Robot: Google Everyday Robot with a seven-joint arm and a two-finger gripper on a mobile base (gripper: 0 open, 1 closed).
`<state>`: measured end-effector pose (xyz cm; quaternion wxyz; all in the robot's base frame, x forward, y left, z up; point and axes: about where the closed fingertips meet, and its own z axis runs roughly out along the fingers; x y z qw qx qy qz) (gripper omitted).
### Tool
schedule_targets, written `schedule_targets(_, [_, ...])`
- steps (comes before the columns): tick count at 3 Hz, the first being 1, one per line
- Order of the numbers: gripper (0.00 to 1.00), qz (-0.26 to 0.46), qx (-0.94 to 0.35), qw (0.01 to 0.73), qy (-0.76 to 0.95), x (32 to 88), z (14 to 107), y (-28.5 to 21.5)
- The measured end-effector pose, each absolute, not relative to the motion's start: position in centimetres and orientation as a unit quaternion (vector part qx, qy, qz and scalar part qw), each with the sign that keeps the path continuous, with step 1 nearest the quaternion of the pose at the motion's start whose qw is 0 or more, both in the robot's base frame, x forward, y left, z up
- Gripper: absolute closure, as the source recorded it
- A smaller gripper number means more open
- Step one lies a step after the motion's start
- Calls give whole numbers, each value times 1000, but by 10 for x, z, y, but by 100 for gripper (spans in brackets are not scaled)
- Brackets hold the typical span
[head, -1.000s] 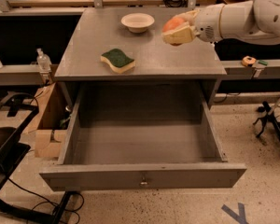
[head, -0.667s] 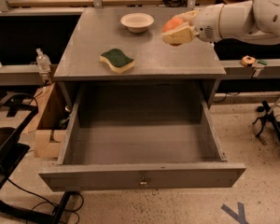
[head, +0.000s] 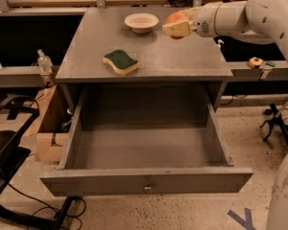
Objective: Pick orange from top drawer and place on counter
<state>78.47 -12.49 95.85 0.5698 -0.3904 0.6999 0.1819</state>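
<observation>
The gripper [head: 175, 28], at the end of the smooth white arm [head: 252, 14], is positioned over the right rear area of the counter [head: 182, 61], just right of the bowl [head: 141, 22]. Its cream-coloured fingers are clamped on the orange [head: 174, 17], a small round fruit whose upper surface shows above the fingers. Contact between the orange and the counter cannot be determined. The counter is a flat, matte grey rectangular top. The bowl is shallow, round and off-white. The sponge [head: 121, 62], a wavy-edged block with a dark green scouring face over a yellow body, lies flat on the left-centre of the counter, well apart from the gripper. The top drawer [head: 144, 150] is pulled fully out: wide, deep, grey, with a flat front panel and a small metal knob [head: 146, 188] at its centre. An orange-and-black tape roll [head: 254, 62] lies on the ledge to the right.
</observation>
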Motion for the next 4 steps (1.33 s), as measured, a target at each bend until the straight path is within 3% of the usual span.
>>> schedule_targets(1, [100, 167, -350, 588, 710, 835, 951, -123])
schedule_targets(4, [100, 146, -284, 595, 738, 874, 899, -145])
